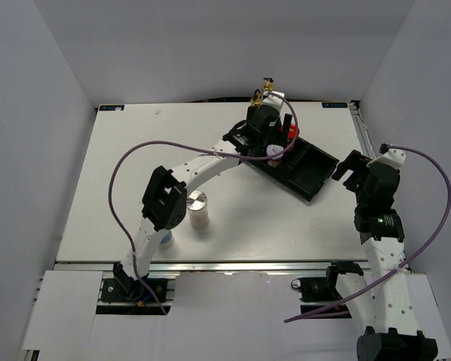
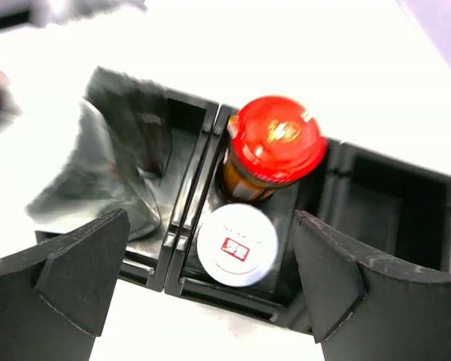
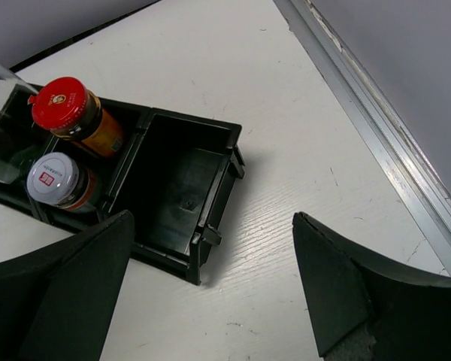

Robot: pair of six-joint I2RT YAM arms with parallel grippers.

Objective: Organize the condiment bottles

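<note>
The black tray (image 1: 325, 174) lies at the back right of the table. Its left end holds two clear glass bottles (image 1: 261, 93) with gold pourers. The middle compartment holds the red-lidded brown jar (image 2: 276, 139) and, in front of it, the small white-lidded jar (image 2: 237, 244). My left gripper (image 2: 210, 282) hovers open just above the white-lidded jar, with its jaws wide on either side and touching nothing. A silver-capped shaker (image 1: 198, 209) stands alone on the table near the left arm's elbow. My right gripper (image 3: 210, 286) is open and empty, over bare table beside the tray's empty right compartment (image 3: 180, 188).
A small pale object (image 1: 165, 240) with a bluish base sits partly hidden under the left forearm near the front edge. Purple cables loop over both arms. White walls enclose the table, and a metal rail (image 3: 376, 128) runs along its right side.
</note>
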